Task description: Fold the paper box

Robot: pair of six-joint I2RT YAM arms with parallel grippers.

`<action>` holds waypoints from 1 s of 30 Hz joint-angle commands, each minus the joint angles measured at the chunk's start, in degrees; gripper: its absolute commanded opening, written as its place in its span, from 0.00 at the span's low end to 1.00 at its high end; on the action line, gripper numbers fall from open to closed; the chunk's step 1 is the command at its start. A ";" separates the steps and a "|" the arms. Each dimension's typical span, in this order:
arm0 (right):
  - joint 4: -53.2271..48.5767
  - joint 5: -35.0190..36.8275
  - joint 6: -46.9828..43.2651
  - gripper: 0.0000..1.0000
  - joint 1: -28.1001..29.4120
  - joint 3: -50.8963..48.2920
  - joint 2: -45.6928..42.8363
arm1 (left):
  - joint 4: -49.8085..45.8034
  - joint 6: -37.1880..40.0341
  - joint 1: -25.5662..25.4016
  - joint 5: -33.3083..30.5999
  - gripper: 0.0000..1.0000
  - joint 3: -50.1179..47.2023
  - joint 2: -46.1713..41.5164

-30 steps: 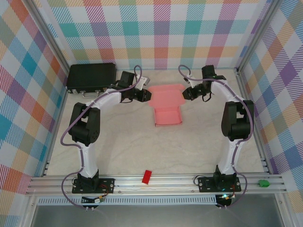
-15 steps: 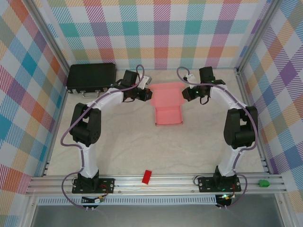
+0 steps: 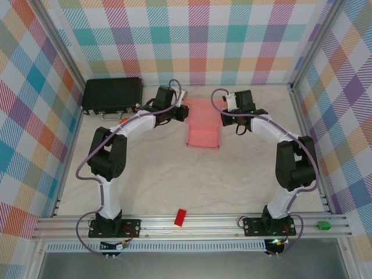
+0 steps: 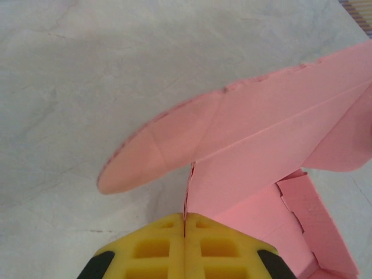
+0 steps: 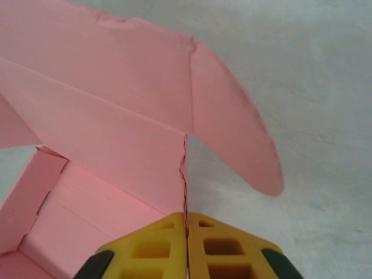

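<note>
Top external: both jaws tight on the paper box point(image 3: 203, 135).

The paper box point(image 3: 203, 135), thin light-pink card partly folded, lies as an open tray with its lid panel and rounded side flaps lifted, between the left gripper point(image 3: 185, 113) and right gripper point(image 3: 223, 118), whose closed jaws each pinch a card edge beside a flap.
</note>
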 commanded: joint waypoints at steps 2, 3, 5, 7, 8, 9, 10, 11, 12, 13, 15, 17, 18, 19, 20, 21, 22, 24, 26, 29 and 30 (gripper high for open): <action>6.18 9.61 5.54 0.09 2.86 -1.74 -2.43 | 7.53 -2.40 -0.70 -4.40 0.02 -3.61 -1.55; 6.40 11.35 5.78 0.09 3.77 -1.70 -2.16 | 8.94 -2.72 -0.73 -4.73 0.02 -4.46 -1.79; 7.07 14.65 6.22 0.09 4.95 -1.65 -1.74 | 10.97 -3.41 -0.95 -5.35 0.02 -5.70 -2.08; 7.74 16.71 6.81 0.09 5.99 -1.78 -1.39 | 12.87 -4.18 -0.94 -5.73 0.02 -6.87 -2.22; 8.04 17.80 7.39 0.09 6.39 -1.87 -1.24 | 13.72 -4.49 -0.98 -5.93 0.02 -7.46 -2.22; 8.67 18.39 7.55 0.09 6.71 -2.07 -1.10 | 14.39 -4.74 -1.04 -6.04 0.02 -7.92 -2.33; 9.26 19.09 7.64 0.09 6.95 -2.33 -1.00 | 14.79 -4.85 -1.11 -6.04 0.02 -8.22 -2.30; 9.58 20.15 7.75 0.09 7.30 -2.49 -1.00 | 15.14 -5.02 -1.14 -6.18 0.02 -8.63 -2.39; 10.18 20.77 7.45 0.09 7.56 -2.76 -0.95 | 15.73 -5.03 -1.22 -6.29 0.02 -9.04 -2.54; 10.57 20.99 7.52 0.09 7.67 -2.95 -0.99 | 16.25 -5.03 -1.31 -6.53 0.02 -9.54 -2.80; 11.04 21.33 7.54 0.09 7.92 -3.38 -1.25 | 17.66 -4.92 -1.39 -6.89 0.02 -10.77 -3.49; 11.42 21.58 7.57 0.09 8.17 -3.71 -1.55 | 18.91 -4.94 -1.49 -6.83 0.02 -11.76 -4.12; 11.95 21.57 7.36 0.09 8.36 -3.99 -1.83 | 19.48 -4.94 -1.57 -6.90 0.02 -12.22 -4.47; 12.44 21.37 7.22 0.09 8.49 -4.26 -2.03 | 20.02 -4.94 -1.58 -6.98 0.02 -12.67 -4.74; 12.56 21.42 7.13 0.09 8.63 -4.45 -2.11 | 20.71 -4.94 -1.64 -6.62 0.02 -13.28 -5.06; 12.56 21.46 6.84 0.09 8.80 -4.55 -2.19 | 21.52 -4.88 -1.65 -6.34 0.02 -13.93 -5.39; 12.41 21.65 6.62 0.10 8.98 -4.47 -2.20 | 22.22 -4.94 -1.75 -6.09 0.02 -14.48 -5.71; 11.83 22.34 6.27 0.10 9.16 -4.43 -2.19 | 23.01 -4.94 -1.93 -6.12 0.02 -15.42 -6.31; 10.82 22.41 5.58 0.10 9.16 -4.46 -2.12 | 23.57 -4.83 -2.00 -6.58 0.02 -16.67 -7.11; 9.47 22.70 4.45 0.13 9.11 -4.70 -2.28 | 23.86 -4.65 -2.00 -7.46 0.02 -18.21 -8.29; 8.70 22.56 4.23 0.15 9.11 -4.65 -2.35 | 23.98 -4.45 -2.01 -7.41 0.01 -18.67 -8.59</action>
